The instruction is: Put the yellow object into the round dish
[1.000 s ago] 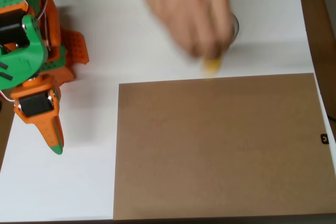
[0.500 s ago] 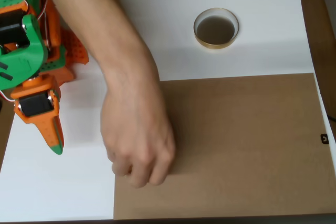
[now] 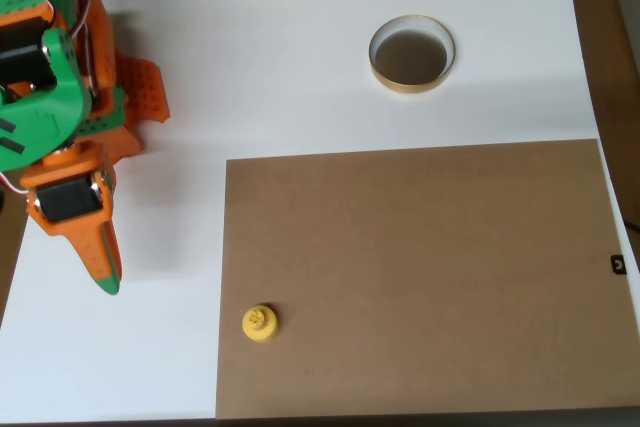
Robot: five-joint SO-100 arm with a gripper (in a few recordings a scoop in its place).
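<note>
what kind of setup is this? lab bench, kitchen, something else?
Likely a hobby or lab tabletop rig: an orange-and-green printed-looking arm, its gripper over a white table, with a brown board carrying a yellow object and a round dish as props.

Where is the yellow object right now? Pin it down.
In the overhead view the yellow object sits on the brown board's lower-left corner, near its left edge, far from the round dish at upper right.

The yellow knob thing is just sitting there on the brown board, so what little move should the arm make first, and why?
Probably swing the pincer rightward and a bit down in the overhead view, toward the yellow piece. The piece sits free near the brown board's lower left corner, far from the round dish, and the pincer rests over the white table to its left, holding nothing.
</note>
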